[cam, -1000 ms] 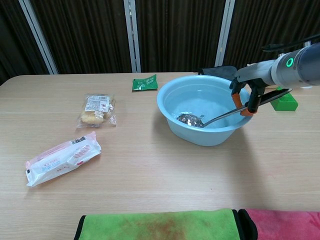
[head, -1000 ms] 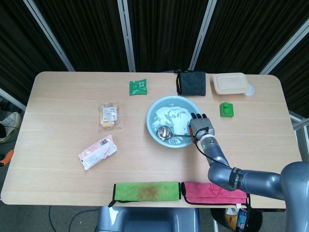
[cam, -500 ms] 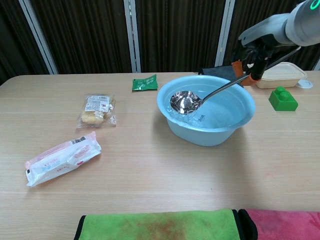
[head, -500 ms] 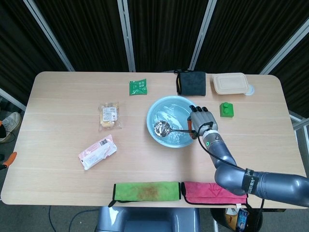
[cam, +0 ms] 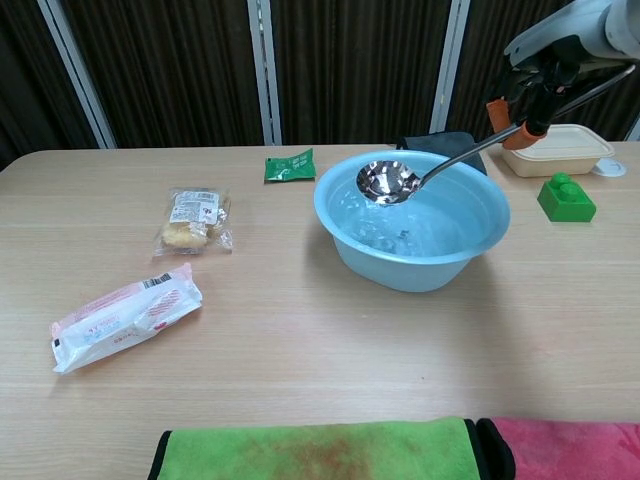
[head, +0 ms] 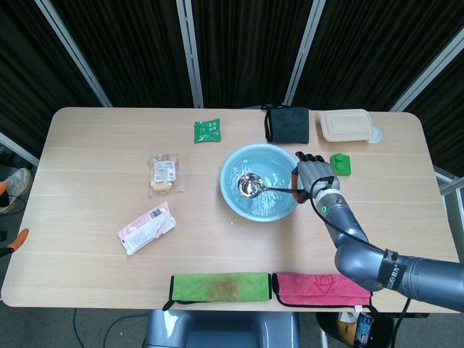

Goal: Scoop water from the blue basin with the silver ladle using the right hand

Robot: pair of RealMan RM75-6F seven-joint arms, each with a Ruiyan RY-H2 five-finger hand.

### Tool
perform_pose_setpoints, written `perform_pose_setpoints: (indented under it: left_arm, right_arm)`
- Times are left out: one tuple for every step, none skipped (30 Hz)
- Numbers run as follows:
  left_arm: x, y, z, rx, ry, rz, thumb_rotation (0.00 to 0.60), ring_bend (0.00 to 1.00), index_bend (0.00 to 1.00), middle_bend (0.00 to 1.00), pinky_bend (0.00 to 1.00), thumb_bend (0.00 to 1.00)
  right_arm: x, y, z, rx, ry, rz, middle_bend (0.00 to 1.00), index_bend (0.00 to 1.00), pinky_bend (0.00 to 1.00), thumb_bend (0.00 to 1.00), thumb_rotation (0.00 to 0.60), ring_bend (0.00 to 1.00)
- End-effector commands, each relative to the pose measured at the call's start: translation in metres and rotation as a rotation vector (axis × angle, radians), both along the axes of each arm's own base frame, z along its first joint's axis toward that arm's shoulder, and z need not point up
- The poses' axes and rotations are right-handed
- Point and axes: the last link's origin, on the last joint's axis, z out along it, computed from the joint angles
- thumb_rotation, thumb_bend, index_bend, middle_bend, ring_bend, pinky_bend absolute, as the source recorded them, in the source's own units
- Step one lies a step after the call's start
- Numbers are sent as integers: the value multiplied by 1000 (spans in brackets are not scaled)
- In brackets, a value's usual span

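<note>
The blue basin (head: 284, 209) (cam: 470, 245) holds rippling water at the table's middle right. My right hand (head: 315, 175) (cam: 545, 78) grips the handle of the silver ladle (head: 251, 185) (cam: 388, 181) beside the basin's right rim. The ladle's bowl hangs above the water, level with the basin's rim in the chest view, its handle slanting up to the right. My left hand shows only at the head view's far left edge.
A green block (head: 341, 164), a lidded beige box (head: 346, 125) and a black cloth (head: 287, 124) lie behind and right of the basin. A green packet (head: 206, 130), two snack packs (head: 164, 172) (head: 146, 228) sit left. Green (head: 221, 286) and pink (head: 319, 288) towels line the front edge.
The right hand has lifted the ladle out of the water, raising its bowl from the basin's bottom to rim height and a little to the right. The water now ripples.
</note>
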Motion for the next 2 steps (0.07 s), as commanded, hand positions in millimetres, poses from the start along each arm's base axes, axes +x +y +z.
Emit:
perform_pose_setpoints:
  left_arm:
    - [0,1,-1,-1,2,3,600,0,0,0,0,293]
    - [0,1,-1,-2,4,5,600,0,0,0,0,294]
  right_arm:
    - [-4,-3,-2,7,2,-6,0,689,0,430,600,0]
    - [-5,-4,-3,8,3,-6,0,689,0,430,600,0]
